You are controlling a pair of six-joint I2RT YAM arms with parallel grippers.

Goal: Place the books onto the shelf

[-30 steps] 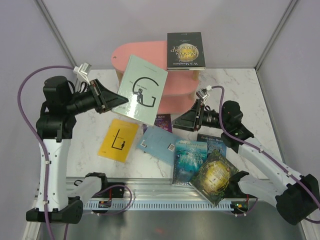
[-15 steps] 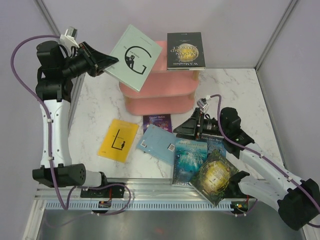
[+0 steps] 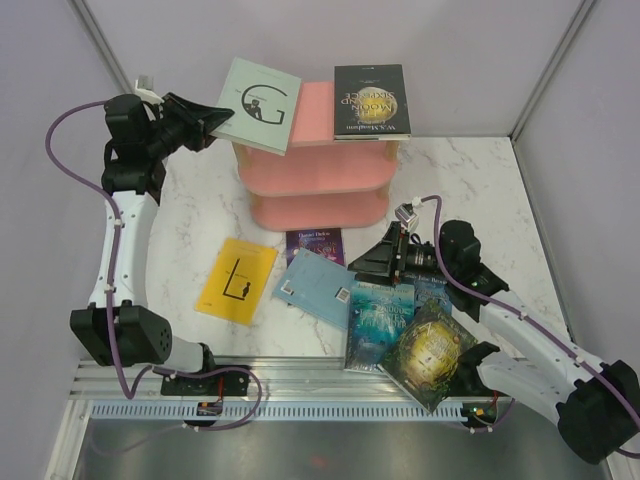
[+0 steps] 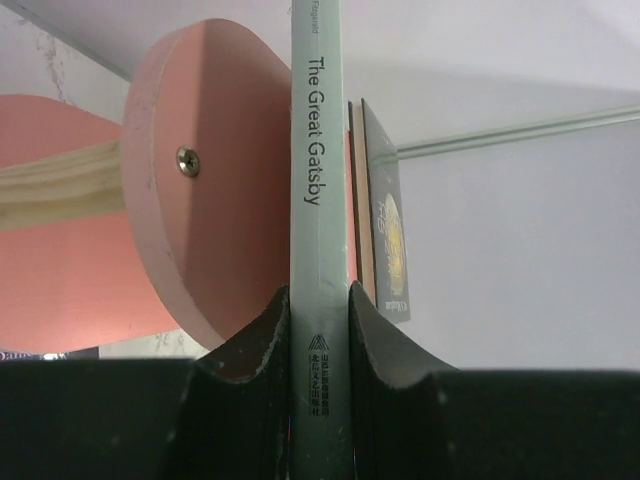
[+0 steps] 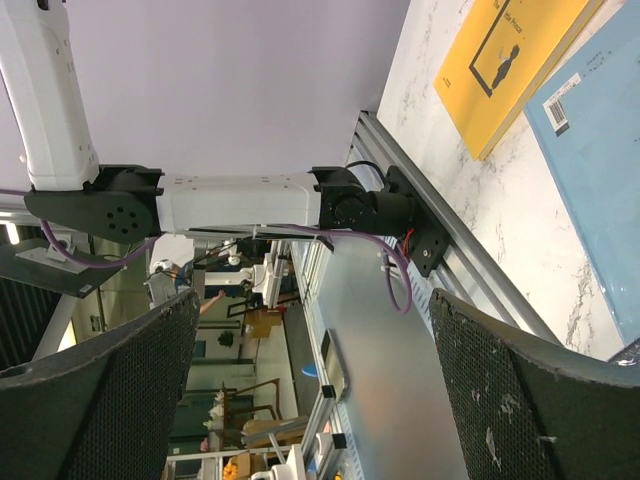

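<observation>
Spine lettering, "The Great Gatsby", shows only in the left wrist view, where the left jaws press narrowly on both sides of the grey-green book (image 4: 320, 200), seen edge-on beside the top board of the pink shelf (image 4: 215, 200). A black book (image 4: 388, 240) lies farther along that board. The overhead view gives the layout instead: the grey-green book's far edge overlaps the board's left end, though whether it touches is hard to tell. On the bench (image 3: 200, 215) in front of the shelf lie the yellow book (image 3: 237, 280), light blue book (image 3: 318, 286), purple book (image 3: 314, 241), teal book (image 3: 379, 322) and green-gold book (image 3: 430, 352). The right jaws stand wide apart above the teal book. Half a second ago the grey-green book was tilted steeply beside the shelf. Now it lies nearly flat, and the right arm has drawn slightly nearer.
</observation>
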